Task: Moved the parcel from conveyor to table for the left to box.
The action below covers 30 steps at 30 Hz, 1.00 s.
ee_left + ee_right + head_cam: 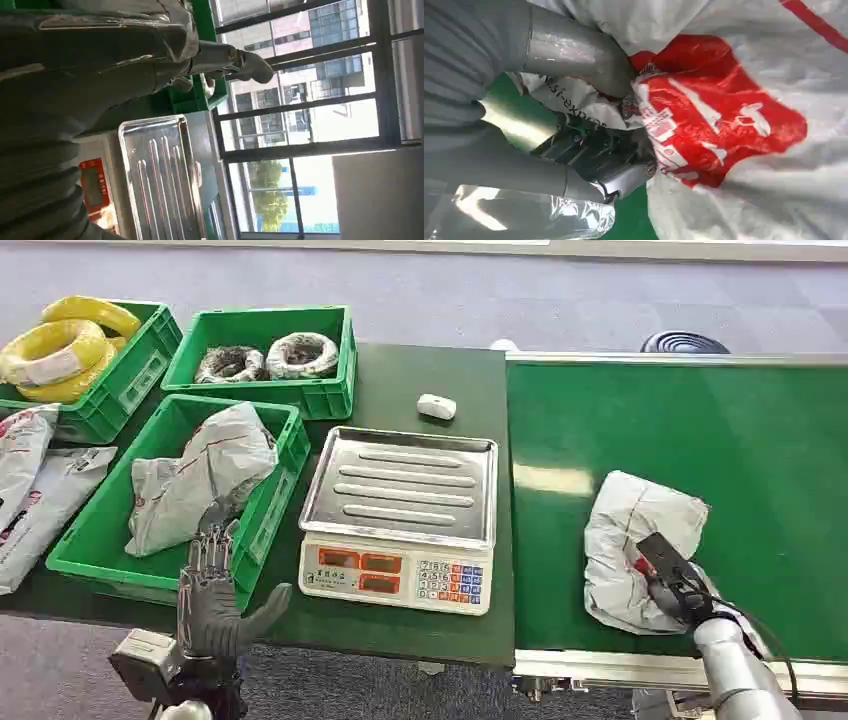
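At about eight o'clock in the head view the left hand [212,585] stands upright at the near edge of the table [400,625], fingers apart and holding nothing, just before the green box [100,540] that already holds a grey bag [200,475]. The scale [400,515] sits at centre. At four o'clock the parcel [635,540] lies on the conveyor [680,430], its long axis running roughly twelve to six. The right hand [672,575] is on the parcel's near edge, fingers [609,160] pressed into the wrap beside the red print; a full clamp I cannot tell. The right hand is far nearer; the table lies toward nine o'clock from it.
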Motion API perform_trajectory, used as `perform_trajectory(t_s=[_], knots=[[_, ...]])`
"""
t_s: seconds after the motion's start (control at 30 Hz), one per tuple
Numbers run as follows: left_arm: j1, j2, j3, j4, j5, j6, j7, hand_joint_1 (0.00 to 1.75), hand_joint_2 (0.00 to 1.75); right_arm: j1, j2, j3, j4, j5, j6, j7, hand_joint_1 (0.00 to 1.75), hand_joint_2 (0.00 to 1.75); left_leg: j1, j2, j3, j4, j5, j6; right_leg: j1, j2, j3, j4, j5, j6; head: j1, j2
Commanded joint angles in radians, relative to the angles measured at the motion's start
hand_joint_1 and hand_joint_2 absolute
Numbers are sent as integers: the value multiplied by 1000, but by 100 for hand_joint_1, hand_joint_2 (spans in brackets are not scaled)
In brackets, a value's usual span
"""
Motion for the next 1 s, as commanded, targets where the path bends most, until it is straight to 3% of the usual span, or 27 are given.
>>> perform_trajectory(t_s=[0.03,0.1,0.2,0.3,0.37,0.43,0.5,0.53,0.57,0.6,0.63,0.7,0.93,0.97,1.0], knots=[[15,-5,44,-9,-8,10,3,0,175,-74,137,-96,-238,-206,-220,-220,175,175,-1,2,-1,-1,1,0,-1,2,-2,0,1,0,0,0],[-9,4,37,12,4,23,-7,0,175,25,196,-64,-606,-345,-264,-241,175,175,-1,1,-3,0,1,0,-1,1,-4,1,1,0,0,0],[-26,1,24,28,12,32,-18,0,175,138,249,37,-978,-499,-401,-269,175,175,-2,1,-5,-1,1,-1,-2,2,-6,2,1,-1,1,0],[-46,-3,15,43,11,39,-22,0,175,142,270,137,-1090,-574,-533,-314,175,175,-1,-4,-5,0,1,0,-1,-4,-5,2,-1,0,0,0],[-58,-1,13,51,12,38,-24,0,175,129,273,167,-1098,-638,-567,-357,175,175,-2,-4,-5,0,1,0,-2,-3,-6,2,-1,0,0,0],[-71,5,17,57,14,39,-26,0,175,107,286,225,-1099,-672,-531,-369,175,175,-1,-2,-5,0,1,0,-2,-1,-6,2,-1,-1,0,0],[-78,11,22,62,13,42,-30,0,175,56,267,330,-1008,-618,-360,-235,175,175,-1,-2,-5,0,1,0,-1,-2,-6,1,-1,0,1,0],[-79,12,24,63,13,40,-32,0,175,43,278,333,-980,-609,-363,-243,175,175,-1,-2,-5,-1,1,0,-1,-2,-5,1,0,-1,0,0],[-80,17,22,67,12,38,-33,0,175,20,264,373,-917,-636,-205,-155,175,175,-1,0,-4,-1,1,0,-1,0,-6,1,0,0,1,0],[-85,18,21,82,10,39,-34,0,175,-18,262,408,-806,-607,-107,-69,175,175,-1,-1,-4,-1,1,0,0,0,-4,1,0,0,1,0],[-88,19,19,91,9,36,-37,0,175,-48,262,434,-715,-555,-70,-56,175,175,-1,2,-3,-1,1,0,-1,2,-5,0,1,0,0,0],[-97,13,17,101,7,34,-38,0,175,-91,269,441,-552,-503,-73,-87,175,175,0,2,-1,-2,1,0,0,2,-2,0,1,-1,0,0],[-96,13,15,98,6,37,-38,0,175,-85,263,428,-570,-500,-67,-97,175,175,0,-8,-4,0,2,1,-1,-8,-2,0,-1,0,1,0],[-95,10,17,97,4,35,-34,0,175,-91,258,433,-545,-471,7,27,175,175,-1,-7,-3,-1,2,1,-1,-6,-1,-1,0,0,1,0],[-101,8,16,101,0,29,-27,0,175,-105,249,454,-490,-430,37,75,175,175,-1,-8,-3,-1,2,1,-1,-7,-1,0,-1,0,1,0]])
